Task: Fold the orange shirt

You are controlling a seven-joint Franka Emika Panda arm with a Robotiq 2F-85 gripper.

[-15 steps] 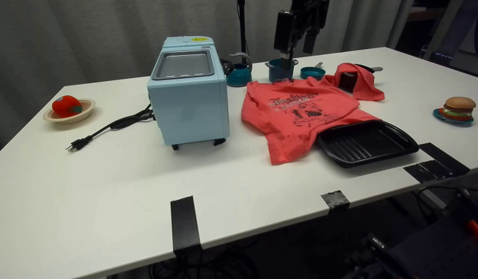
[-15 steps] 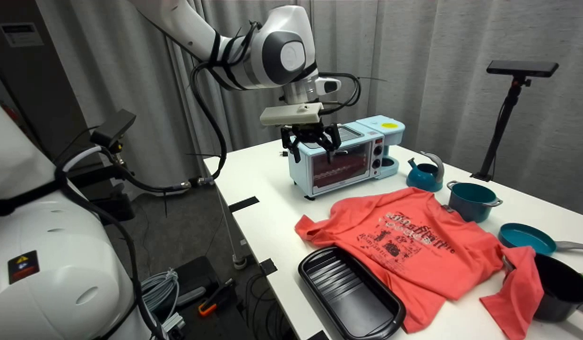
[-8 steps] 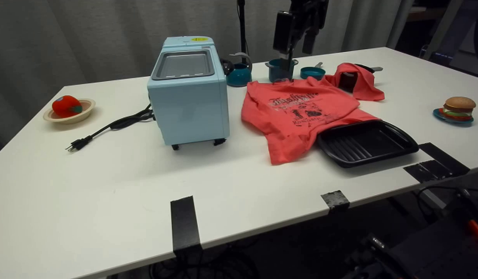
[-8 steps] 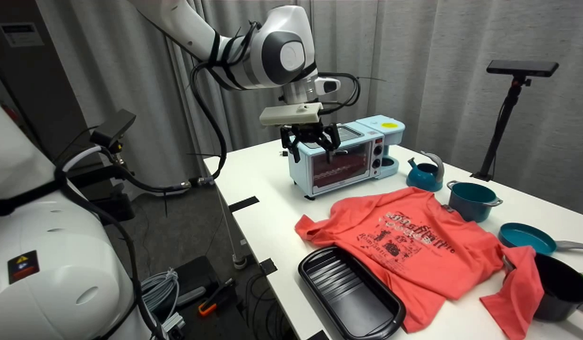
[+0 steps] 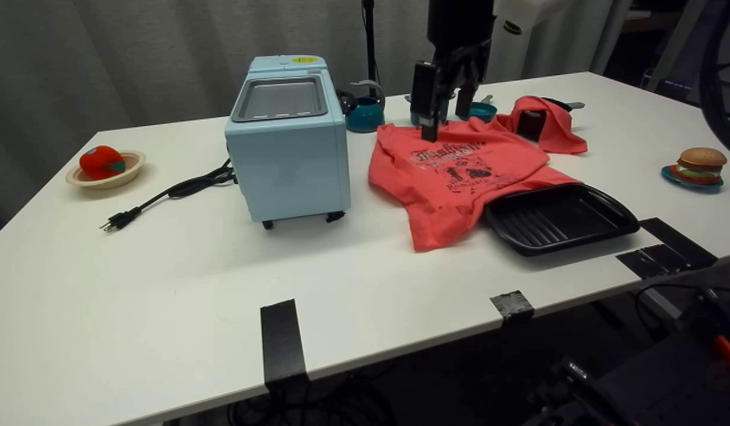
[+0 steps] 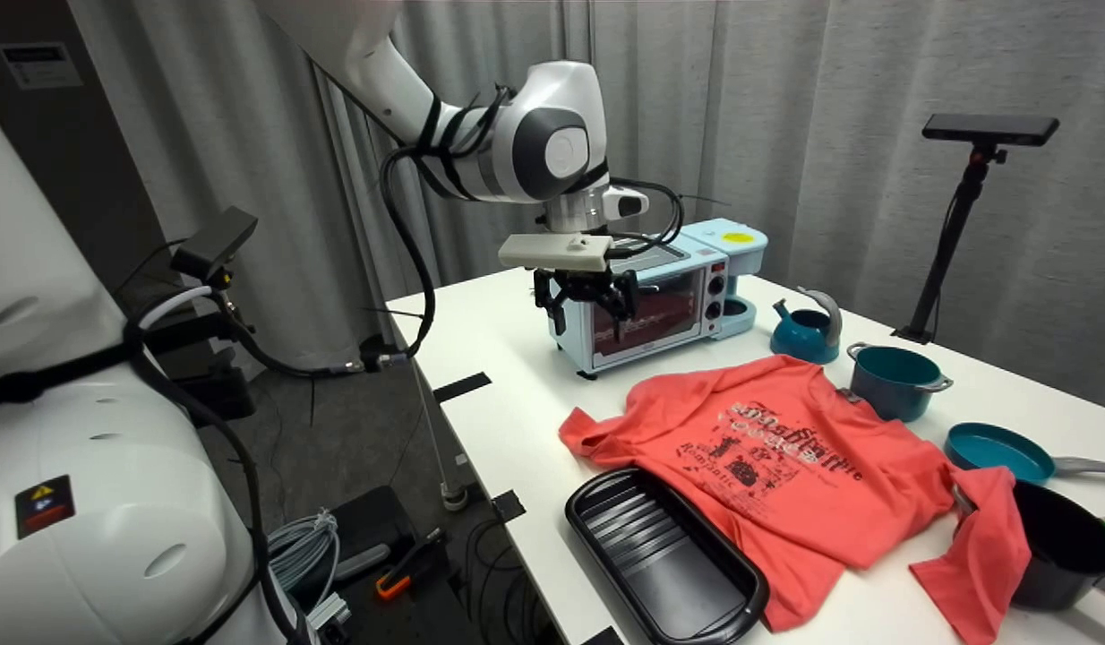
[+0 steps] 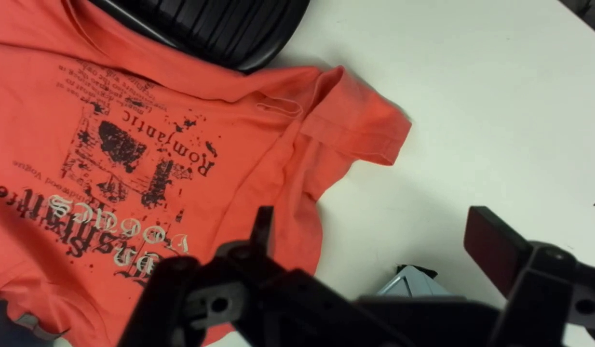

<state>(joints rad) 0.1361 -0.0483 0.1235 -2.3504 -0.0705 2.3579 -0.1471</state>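
Observation:
The orange-red shirt with black print lies spread and slightly rumpled on the table in both exterior views (image 5: 459, 168) (image 6: 767, 457). It fills the left of the wrist view (image 7: 239, 159). One sleeve is folded back near the black pan; the other drapes over the rim of a dark pot (image 6: 1063, 551). My gripper (image 6: 588, 326) is open and empty, hanging in the air in front of the toaster oven; it also shows in an exterior view (image 5: 446, 124). In the wrist view the fingers (image 7: 370, 226) are wide apart, one over the shirt's edge, one over bare table.
A black baking pan (image 6: 669, 555) touches the shirt's edge. A light blue toaster oven (image 5: 288, 165) stands beside the shirt. A kettle (image 6: 803, 336), a blue pot (image 6: 897, 381) and a skillet (image 6: 1000, 452) stand behind it. A toy burger (image 5: 699, 168) sits on the table.
My gripper has moved down in both exterior views during the last half second, closer to the table. It stays open. The shirt and the other objects have not moved.

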